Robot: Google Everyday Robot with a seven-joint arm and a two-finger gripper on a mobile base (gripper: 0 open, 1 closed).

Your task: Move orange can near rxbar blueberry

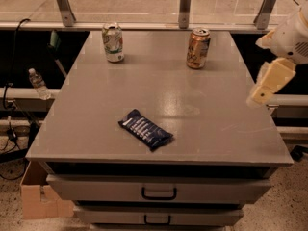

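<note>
The orange can (198,48) stands upright near the far right of the grey table (96,114). The rxbar blueberry (145,129), a flat dark blue wrapper with white text, lies toward the front middle of the table, well apart from the can. My gripper (270,82) hangs at the right edge of the view, beside the table's right side, to the right of and nearer than the can, touching nothing.
A white-and-green can (113,43) stands at the far left of the table. Drawers (159,193) sit below the front edge. A water bottle (37,84) and a cardboard box (38,196) are on the left; a railing runs behind.
</note>
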